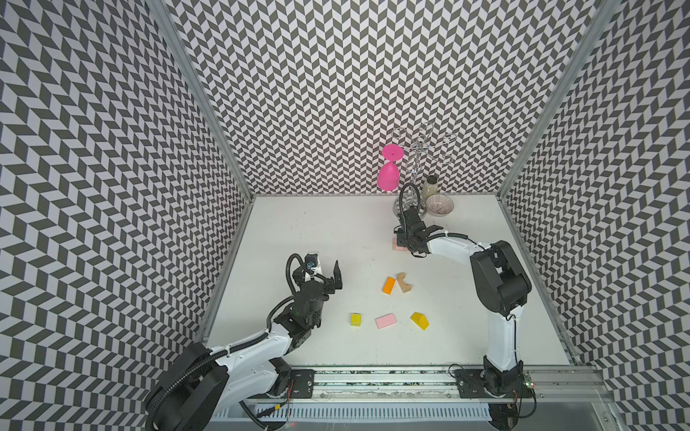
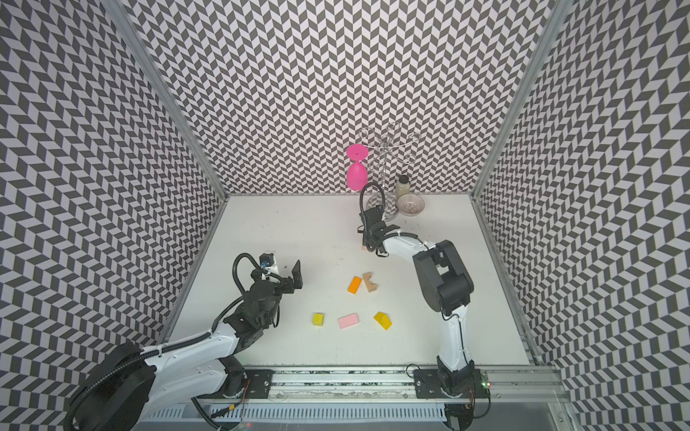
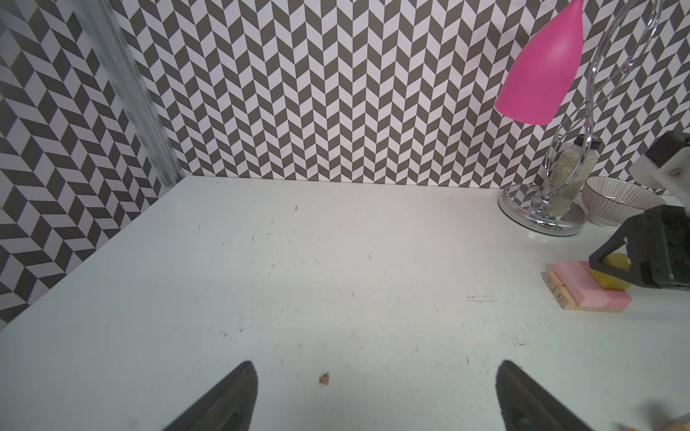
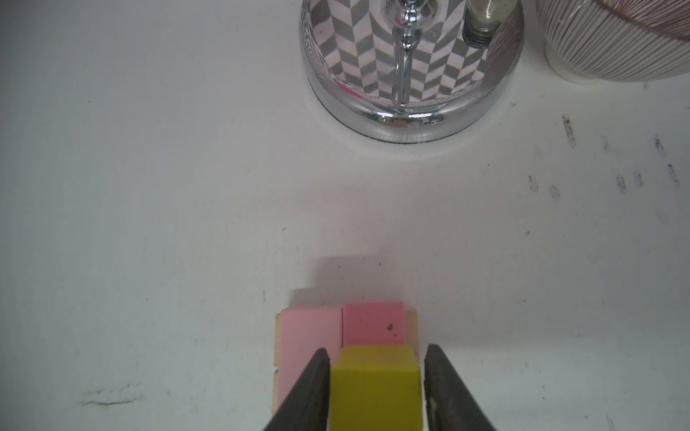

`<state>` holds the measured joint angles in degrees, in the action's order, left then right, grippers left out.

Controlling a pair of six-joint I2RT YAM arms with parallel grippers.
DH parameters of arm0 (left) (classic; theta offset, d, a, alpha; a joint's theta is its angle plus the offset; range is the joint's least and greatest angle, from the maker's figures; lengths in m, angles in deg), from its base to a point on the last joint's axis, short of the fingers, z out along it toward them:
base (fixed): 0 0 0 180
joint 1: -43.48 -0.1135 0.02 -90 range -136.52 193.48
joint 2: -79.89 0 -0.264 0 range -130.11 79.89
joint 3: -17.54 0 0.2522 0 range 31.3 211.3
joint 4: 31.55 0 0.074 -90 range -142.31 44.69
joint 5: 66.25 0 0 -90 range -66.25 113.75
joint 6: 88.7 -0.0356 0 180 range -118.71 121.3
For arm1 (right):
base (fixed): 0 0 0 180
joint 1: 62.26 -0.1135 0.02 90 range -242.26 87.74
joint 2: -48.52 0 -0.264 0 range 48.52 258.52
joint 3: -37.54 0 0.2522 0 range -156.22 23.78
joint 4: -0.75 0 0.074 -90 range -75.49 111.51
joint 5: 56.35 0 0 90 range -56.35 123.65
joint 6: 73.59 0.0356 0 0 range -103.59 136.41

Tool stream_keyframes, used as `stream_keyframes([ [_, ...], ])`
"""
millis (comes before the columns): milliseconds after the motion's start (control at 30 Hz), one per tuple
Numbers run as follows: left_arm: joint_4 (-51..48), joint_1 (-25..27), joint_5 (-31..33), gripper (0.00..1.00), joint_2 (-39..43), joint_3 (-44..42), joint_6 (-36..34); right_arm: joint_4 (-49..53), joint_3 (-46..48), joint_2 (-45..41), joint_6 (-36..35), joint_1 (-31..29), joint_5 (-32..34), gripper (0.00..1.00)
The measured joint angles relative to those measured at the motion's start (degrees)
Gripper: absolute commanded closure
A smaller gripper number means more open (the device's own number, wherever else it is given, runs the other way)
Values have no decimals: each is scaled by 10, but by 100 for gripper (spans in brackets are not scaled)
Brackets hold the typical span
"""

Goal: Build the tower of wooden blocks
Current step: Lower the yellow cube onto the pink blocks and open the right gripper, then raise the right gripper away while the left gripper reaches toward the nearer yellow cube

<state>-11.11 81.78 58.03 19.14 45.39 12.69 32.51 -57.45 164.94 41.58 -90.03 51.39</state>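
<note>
**Tower three layers up, five blocks left on the table**

Nearest the rail lies a row of three loose blocks: a yellow cube, a pink bar and a yellow roof piece, well apart from each other. To their left the left claw hangs over bare table, its jaws wide apart and holding nothing.

A little farther back, an orange bar and a notched tan arch sit just beside each other.

Beyond them stands the tower. It has tan bars flat at the base and two pink bars side by side across them. A second yellow cube rests on the pink layer.

The right claw straddles that cube. A thin sliver of gap shows along one side, so the jaws look eased off rather than clamped.

By my reckoning the build is roughly half done. The five loose blocks have yet to go up, with the roof piece likely last.

At the back wall a chrome wire stand carries a pink goblet hung upside down. Just beside its base is a capped bottle holding pale grains. Next to that is a striped bowl in which nothing shows from above.
</note>
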Motion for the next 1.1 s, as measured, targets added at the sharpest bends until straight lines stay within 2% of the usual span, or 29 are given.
stream_keyframes([
  [433, 0, 3, 1, 0, 0, 0, 0, 0, 0, 0, 0, -3, 0, 61],
  [733, 0, 3, 2, 0, 0, 0, 0, 0, 0, 0, -1, -3, 10, 58],
  [800, 0, 3, 2, 0, 0, 0, 0, 0, 0, 0, -1, -3, 15, 56],
  [967, 1, 3, 9, 0, -1, 0, -1, 11, 4, -14, -5, -10, 44, 44],
  [1100, 0, 3, 16, 0, -10, 2, -1, 14, 30, -72, -7, -30, 71, 43],
])
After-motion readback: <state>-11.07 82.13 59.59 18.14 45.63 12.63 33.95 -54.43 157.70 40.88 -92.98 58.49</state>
